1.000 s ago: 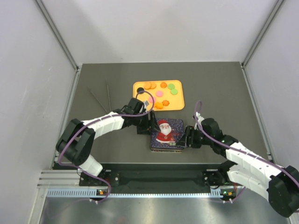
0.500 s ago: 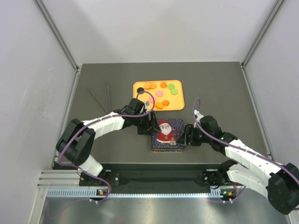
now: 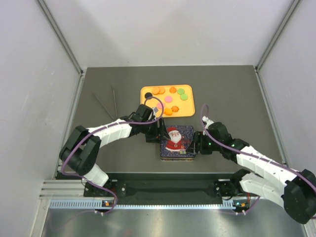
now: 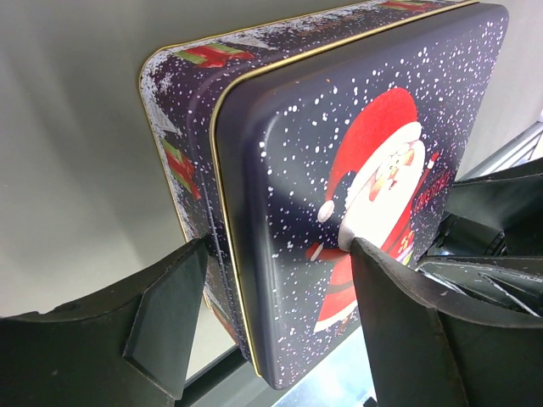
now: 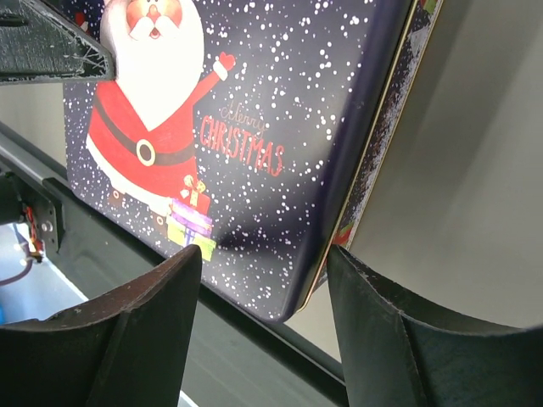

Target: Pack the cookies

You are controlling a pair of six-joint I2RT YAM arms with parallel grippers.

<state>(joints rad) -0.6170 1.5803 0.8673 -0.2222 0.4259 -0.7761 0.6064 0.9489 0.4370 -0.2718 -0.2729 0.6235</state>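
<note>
- Two thin rods (image 3: 106,102) lay on the table (image 3: 232,94) in the upper left, well apart from everything else.
- The left gripper (image 4: 280,250) stood with jaws set wide, astride the upper-left corner of the Christmas tin (image 3: 177,143). One finger was against the side wall and the other over the lid. Whether it was actually clamping could not be told.
- The cookies (image 3: 168,98) lay flat and loose on the orange tray (image 3: 186,107), above centre of the top view and just beyond the tin. None was in the tin.
- They looked light, thin and probably brittle. Lying flush on the tray, each would best be pinched gently across its edge from above.
- The tin sat at lower centre with its Santa lid on. It looked stiff, glossy and likely slippery, so the lid's raised rim on opposite sides seemed the surest hold.
- The right gripper (image 5: 263,254) straddled the tin's lower-right corner at a middling spread. Whether it had a firm grip could not be told.
</note>
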